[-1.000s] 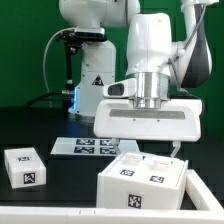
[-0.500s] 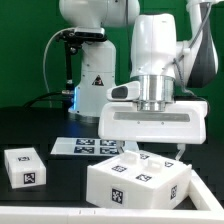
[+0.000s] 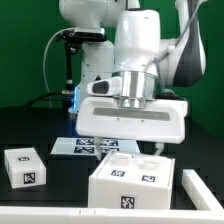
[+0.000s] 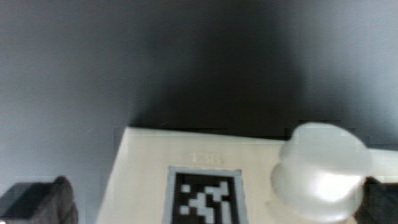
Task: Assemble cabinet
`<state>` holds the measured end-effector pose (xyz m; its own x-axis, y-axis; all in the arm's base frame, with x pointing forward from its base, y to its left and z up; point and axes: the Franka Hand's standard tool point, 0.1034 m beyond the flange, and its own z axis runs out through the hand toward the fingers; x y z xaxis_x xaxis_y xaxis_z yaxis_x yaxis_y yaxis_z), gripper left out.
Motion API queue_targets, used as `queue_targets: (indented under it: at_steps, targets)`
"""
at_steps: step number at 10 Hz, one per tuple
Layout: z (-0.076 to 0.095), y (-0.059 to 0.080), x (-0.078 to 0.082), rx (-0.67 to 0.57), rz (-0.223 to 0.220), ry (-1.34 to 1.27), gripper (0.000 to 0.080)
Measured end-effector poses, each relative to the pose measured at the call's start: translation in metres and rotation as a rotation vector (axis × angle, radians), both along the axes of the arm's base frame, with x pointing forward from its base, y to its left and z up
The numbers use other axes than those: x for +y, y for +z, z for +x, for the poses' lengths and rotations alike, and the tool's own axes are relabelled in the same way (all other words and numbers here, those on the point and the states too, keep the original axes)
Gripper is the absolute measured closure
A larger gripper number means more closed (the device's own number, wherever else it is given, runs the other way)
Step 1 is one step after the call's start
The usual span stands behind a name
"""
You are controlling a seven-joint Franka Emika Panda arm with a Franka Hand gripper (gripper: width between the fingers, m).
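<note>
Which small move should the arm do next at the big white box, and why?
Probably lower the gripper slightly and close it on the cabinet. It has its fingers down behind the cabinet's far side, and the wrist view shows one finger at a tagged face. The gripper is still open and holds nothing yet.

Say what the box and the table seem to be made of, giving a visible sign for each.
The box looks like white moulded plastic with a smooth, slightly matt finish: even colour, thick walls, crisp, square edges. The table has a black matt surface with no grain or glare; whether it is cloth, mat or painted board cannot be told.
</note>
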<state>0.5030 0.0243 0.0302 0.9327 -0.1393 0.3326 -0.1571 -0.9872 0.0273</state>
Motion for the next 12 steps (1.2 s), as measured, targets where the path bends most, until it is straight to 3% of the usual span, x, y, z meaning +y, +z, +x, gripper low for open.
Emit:
queue_targets:
  at_steps: [3,7,10,12]
  targets:
    - [0.0,0.0,-0.016,-0.006,-0.014,-0.002,0.0004]
    - [-0.005,0.003,-0.013,-0.028,-0.026,0.023,0.0004]
    - [-0.007,-0.01,0.004,-0.042,-0.033,0.044,0.0004]
    - [0.0,-0.009,0.015,-0.054,-0.026,0.054,0.0004]
